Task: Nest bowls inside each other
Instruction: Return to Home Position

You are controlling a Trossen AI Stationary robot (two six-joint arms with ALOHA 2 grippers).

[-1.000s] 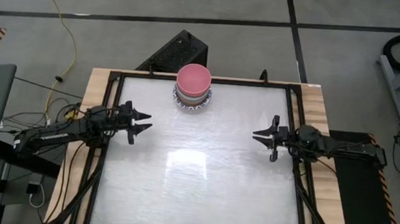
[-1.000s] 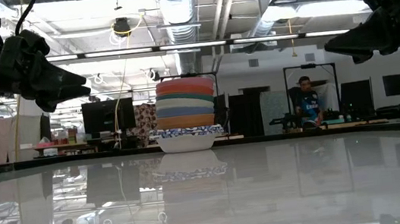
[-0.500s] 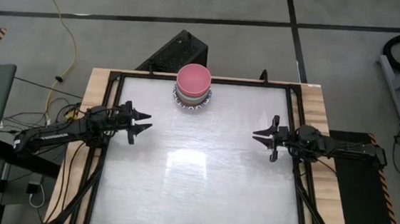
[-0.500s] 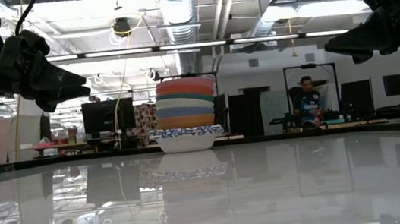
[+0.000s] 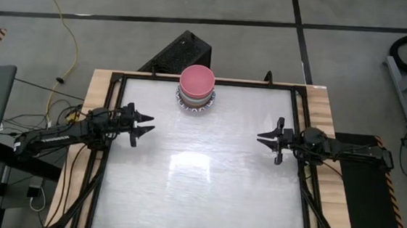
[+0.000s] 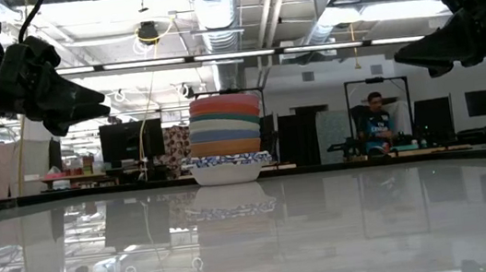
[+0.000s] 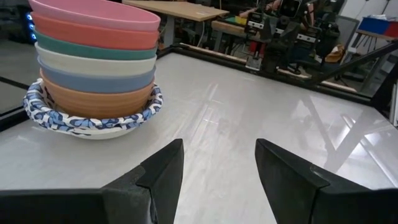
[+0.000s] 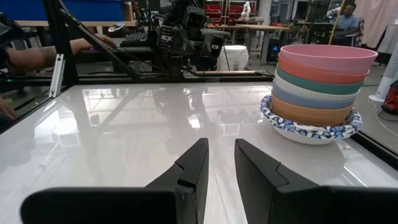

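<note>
The bowls (image 5: 196,86) stand as one nested stack at the middle of the table's far edge. Pink is on top, then red, green, cream, blue and orange (image 7: 93,68). The lowest bowl, white with a blue-patterned rim (image 8: 309,127), rests by its base on the table. My left gripper (image 5: 148,123) hovers level over the table's left side, open, its fingers (image 7: 163,171) pointing toward the stack's right. My right gripper (image 5: 261,139) hovers level over the right side, open by a narrower gap (image 8: 221,163). Neither has anything between its fingers.
The glossy white tabletop (image 5: 199,172) lies bare between the two grippers and toward the near edge. A black frame (image 5: 116,78) rims the table. A black box (image 5: 183,54) sits beyond the far edge. People sit in the room behind (image 6: 373,120).
</note>
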